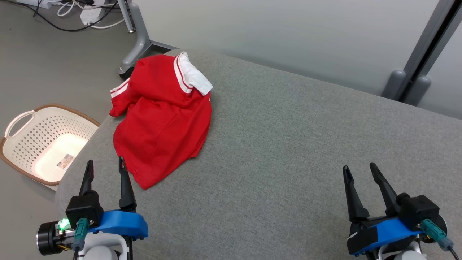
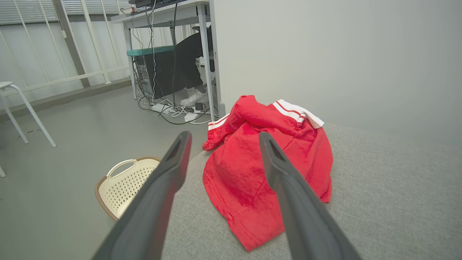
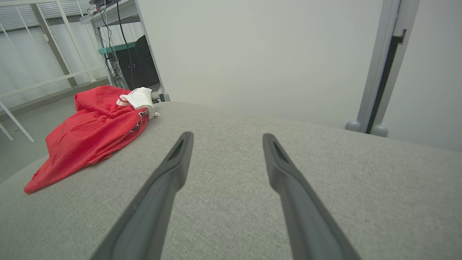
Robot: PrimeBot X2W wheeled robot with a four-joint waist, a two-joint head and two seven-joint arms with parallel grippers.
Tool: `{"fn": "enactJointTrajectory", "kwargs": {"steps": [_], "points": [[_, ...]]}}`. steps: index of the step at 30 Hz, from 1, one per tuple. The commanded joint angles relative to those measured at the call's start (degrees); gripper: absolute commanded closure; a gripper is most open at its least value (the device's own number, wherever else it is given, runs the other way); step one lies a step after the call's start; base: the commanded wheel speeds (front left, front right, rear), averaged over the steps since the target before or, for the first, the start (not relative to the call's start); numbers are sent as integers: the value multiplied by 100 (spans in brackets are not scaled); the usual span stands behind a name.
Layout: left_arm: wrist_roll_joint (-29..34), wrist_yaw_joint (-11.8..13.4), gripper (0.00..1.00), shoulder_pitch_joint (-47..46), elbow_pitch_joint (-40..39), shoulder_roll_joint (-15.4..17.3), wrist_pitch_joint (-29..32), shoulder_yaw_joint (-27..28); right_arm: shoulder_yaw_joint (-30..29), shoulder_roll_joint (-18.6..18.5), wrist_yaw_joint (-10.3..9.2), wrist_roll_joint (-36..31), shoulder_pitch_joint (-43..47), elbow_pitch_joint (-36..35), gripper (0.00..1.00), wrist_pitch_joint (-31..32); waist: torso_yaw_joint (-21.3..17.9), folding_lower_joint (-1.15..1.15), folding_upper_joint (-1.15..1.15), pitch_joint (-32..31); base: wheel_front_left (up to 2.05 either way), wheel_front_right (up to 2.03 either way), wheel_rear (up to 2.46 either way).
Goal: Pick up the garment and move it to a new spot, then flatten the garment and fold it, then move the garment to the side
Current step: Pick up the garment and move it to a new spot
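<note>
A red garment (image 1: 162,119) with a white collar and white-striped sleeve lies crumpled at the left edge of the grey padded table (image 1: 288,151). One sleeve hangs over that edge. My left gripper (image 1: 105,163) stands open just in front of the garment's near hem, holding nothing. In the left wrist view the garment (image 2: 249,169) sits between and beyond the two fingers of my left gripper (image 2: 223,136). My right gripper (image 1: 358,168) is open over bare table at the lower right, far from the garment. The right wrist view shows my right gripper (image 3: 226,136) and the garment (image 3: 90,135) off to the left.
A cream perforated basket (image 1: 47,141) stands on the floor left of the table. Cables and a power strip (image 1: 90,14) lie on the floor at the back, beside a grey desk leg (image 1: 139,39). A pale wall runs behind the table.
</note>
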Motion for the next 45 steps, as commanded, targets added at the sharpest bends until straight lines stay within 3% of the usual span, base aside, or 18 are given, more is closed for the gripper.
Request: {"fn": "enactJointTrajectory", "kwargs": {"steps": [1,11,26,35,45], "points": [[-29,23,0,20,-18,13,-35,12,15,-34,15,-36,-52,-18,0,11,-4,0,0,7,0,0,0],[-57,-39,0,-494,-39,180,1,45,27,-35,14,-165,-189,-144,0,92,-379,0,0,238,0,0,0],[-185,-277,0,-3231,268,1116,358,506,-136,-121,14,-638,-751,-1216,0,500,-1562,0,0,1778,0,0,0],[-312,-378,0,-4192,1569,1456,833,606,-222,-246,14,-646,-773,-1955,0,781,-1891,0,0,2399,0,0,0],[-532,-794,0,-4379,3414,1300,1400,380,-255,-295,14,-642,-732,-2155,0,896,-1897,0,0,2546,0,0,0]]}}
